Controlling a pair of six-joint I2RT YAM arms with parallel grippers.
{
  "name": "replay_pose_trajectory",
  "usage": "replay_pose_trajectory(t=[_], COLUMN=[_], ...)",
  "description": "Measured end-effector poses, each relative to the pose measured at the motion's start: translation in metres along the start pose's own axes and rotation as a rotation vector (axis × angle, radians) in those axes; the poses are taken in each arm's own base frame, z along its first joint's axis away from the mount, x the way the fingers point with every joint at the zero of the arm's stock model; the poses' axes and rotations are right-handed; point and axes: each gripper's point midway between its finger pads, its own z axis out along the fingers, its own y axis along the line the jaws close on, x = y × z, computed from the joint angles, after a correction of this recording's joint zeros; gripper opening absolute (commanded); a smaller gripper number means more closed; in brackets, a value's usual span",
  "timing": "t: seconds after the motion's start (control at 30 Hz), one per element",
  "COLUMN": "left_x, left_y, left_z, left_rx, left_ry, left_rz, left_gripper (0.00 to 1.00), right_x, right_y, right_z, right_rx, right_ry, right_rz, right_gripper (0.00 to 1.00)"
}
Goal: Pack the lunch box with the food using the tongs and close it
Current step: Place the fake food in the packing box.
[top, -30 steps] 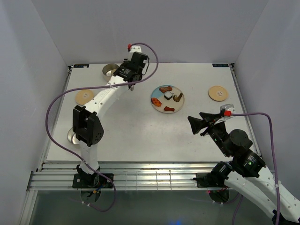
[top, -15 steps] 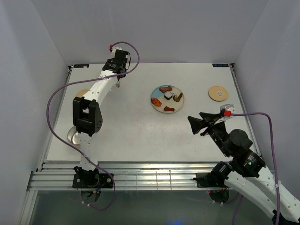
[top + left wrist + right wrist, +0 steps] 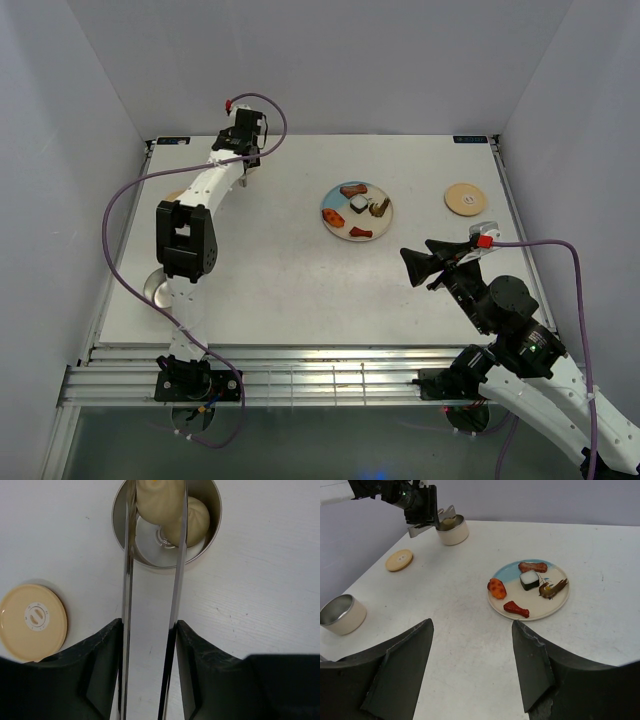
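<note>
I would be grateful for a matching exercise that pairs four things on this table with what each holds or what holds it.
Things:
1. tongs
2. plate
3. far tin
4. near tin

States:
A. empty
B. carrying small colourful food pieces
C. gripped by the left gripper
D. containing pale rounded pieces

Pairs: 1-C; 2-B; 3-D; 4-A

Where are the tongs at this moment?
In the left wrist view, the tongs are held by the left gripper, tips over the steel tin at the table's far-left corner.
</note>
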Motion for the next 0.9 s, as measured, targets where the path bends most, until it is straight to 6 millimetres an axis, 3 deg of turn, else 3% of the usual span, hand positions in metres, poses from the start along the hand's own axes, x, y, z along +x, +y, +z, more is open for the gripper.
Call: replay_pose_trajectory(t=[0.23, 0.6, 0.9], left_x=[0.001, 0.031, 0.030], left_y=[-0.005, -0.006, -0.006], left_z=[0.002, 0.010, 0.010], left_rx=[0.022, 0.027, 0.027], left_ry=[-0.006, 0.055, 0.050], left_rz=[0.008, 0.036, 0.035], left_gripper=[0.58, 0.59, 0.64], right_x=[0.000, -0.001, -0.001], right_y=[0.000, 0.000, 0.001], right_z=[0.000, 0.000, 0.000], right_rx=[0.000, -0.001, -0.005], right_ry=[0.000, -0.005, -0.004], right_rz=[0.000, 0.001, 0.002], right_gripper=[0.70, 0.70, 0.70])
